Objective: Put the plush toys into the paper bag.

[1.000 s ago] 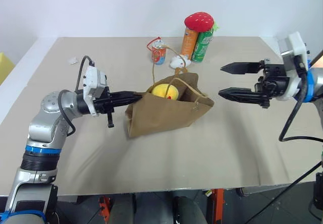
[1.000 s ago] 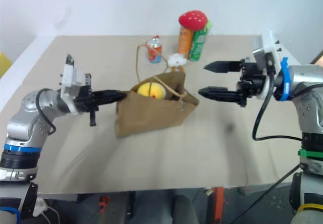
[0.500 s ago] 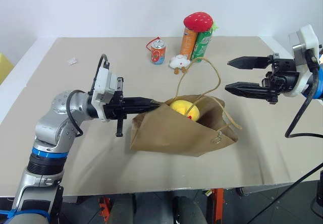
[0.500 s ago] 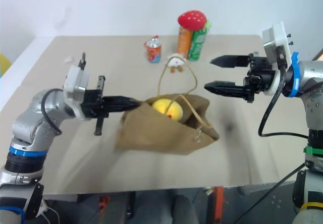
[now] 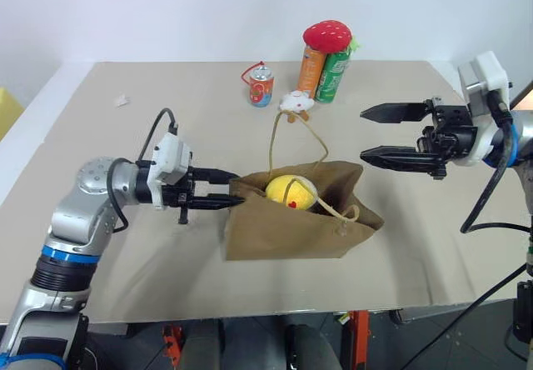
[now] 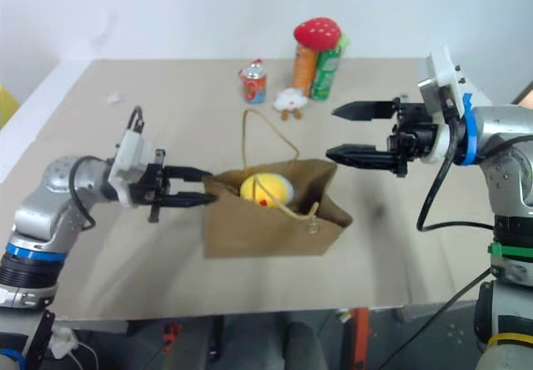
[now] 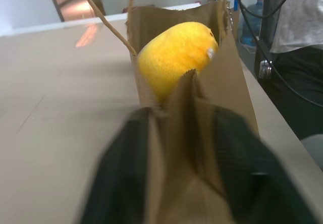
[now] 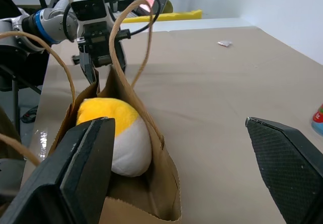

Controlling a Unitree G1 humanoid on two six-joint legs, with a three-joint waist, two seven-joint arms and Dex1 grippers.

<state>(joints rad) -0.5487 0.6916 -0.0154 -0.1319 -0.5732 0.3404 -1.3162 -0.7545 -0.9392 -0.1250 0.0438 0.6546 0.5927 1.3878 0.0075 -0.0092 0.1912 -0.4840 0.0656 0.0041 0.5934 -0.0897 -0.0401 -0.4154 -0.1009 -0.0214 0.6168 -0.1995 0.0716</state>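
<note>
Brown paper bag (image 5: 291,220) sits upright mid-surface, mouth open, one cord handle (image 5: 291,132) sticking up. Round yellow-and-white plush (image 5: 291,192), red mark facing front, sits inside, poking above the rim.

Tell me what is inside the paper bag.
The paper bag holds the round yellow-and-white plush toy, showing at its open mouth. The bag's walls hide anything deeper inside.

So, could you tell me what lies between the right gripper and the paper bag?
Nothing but bare table: in the left eye view, the right gripper hangs open beside the paper bag, clear of it.
</note>
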